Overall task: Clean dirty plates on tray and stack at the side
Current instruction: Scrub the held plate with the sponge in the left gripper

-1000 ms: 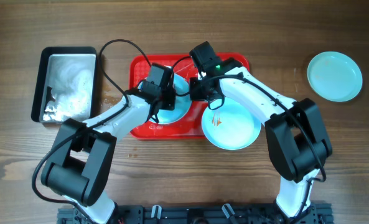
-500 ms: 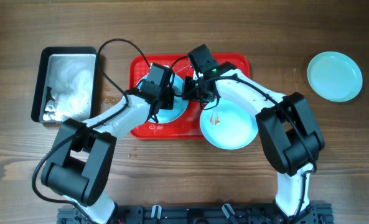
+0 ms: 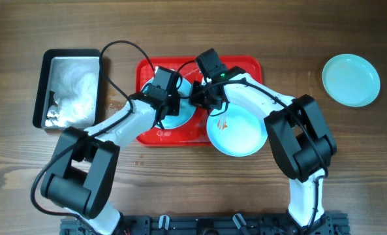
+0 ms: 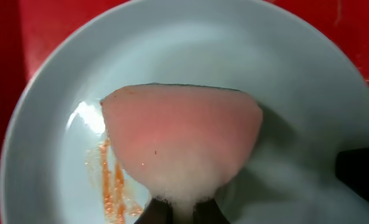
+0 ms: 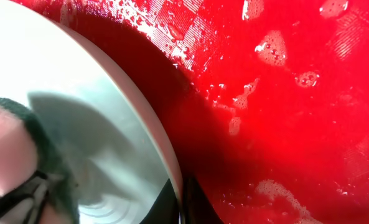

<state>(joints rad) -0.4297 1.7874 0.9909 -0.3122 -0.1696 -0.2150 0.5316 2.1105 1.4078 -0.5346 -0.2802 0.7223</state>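
Your left gripper (image 4: 181, 214): clamped on a foamy sponge (image 4: 181, 137), on the plate (image 4: 284, 74) inside the tray (image 5: 284, 124). Your right gripper (image 5: 181, 202): pinching that plate's rim. Second plate (image 3: 242, 134): overlapping the tray's near edge. Third plate (image 3: 351, 79): well right of the tray.

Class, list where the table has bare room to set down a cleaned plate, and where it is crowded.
Free: bare wood between tray and lone plate, and robot-side of that plate. Crowded: tray middle, where left gripper, right gripper and two plates meet.
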